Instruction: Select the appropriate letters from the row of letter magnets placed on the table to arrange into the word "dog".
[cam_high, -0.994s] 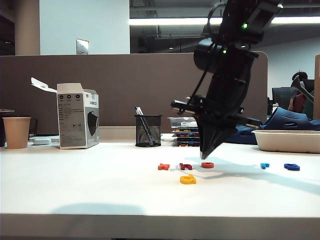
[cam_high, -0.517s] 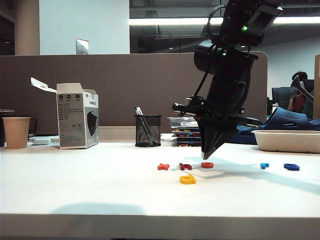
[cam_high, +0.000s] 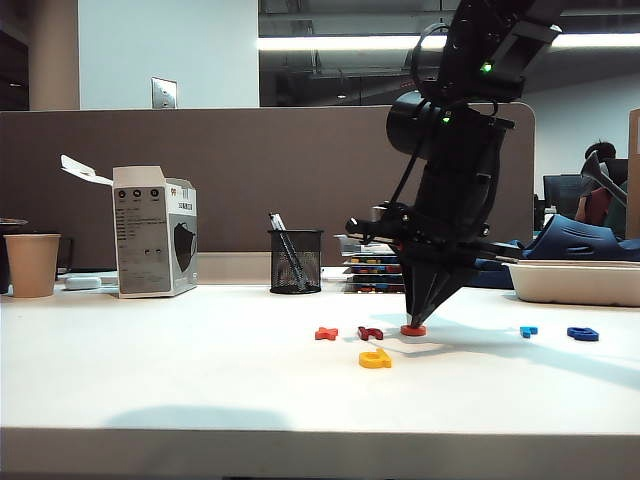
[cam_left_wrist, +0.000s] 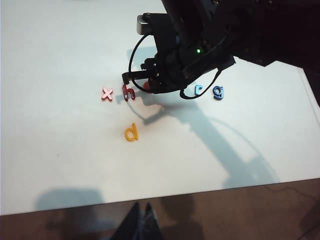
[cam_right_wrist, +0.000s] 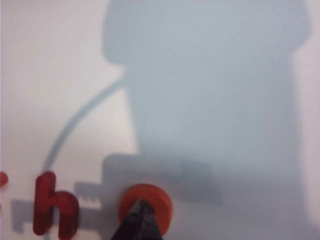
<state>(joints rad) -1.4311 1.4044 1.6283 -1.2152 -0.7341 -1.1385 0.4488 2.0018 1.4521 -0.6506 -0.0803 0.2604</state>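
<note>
orange-red "o" (cam_right_wrist: 146, 204): centre covered by the right gripper (cam_right_wrist: 142, 224) tips; nearly hidden behind that arm in the left wrist view
left gripper (cam_left_wrist: 141, 225): dark blurred tips at frame edge

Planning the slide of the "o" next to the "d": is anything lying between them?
Nothing visible. The right gripper, jaws shut, has its tip in the orange-red "o"; bare table lies between it and the yellow "d". The dark red "h" sits beside.
</note>
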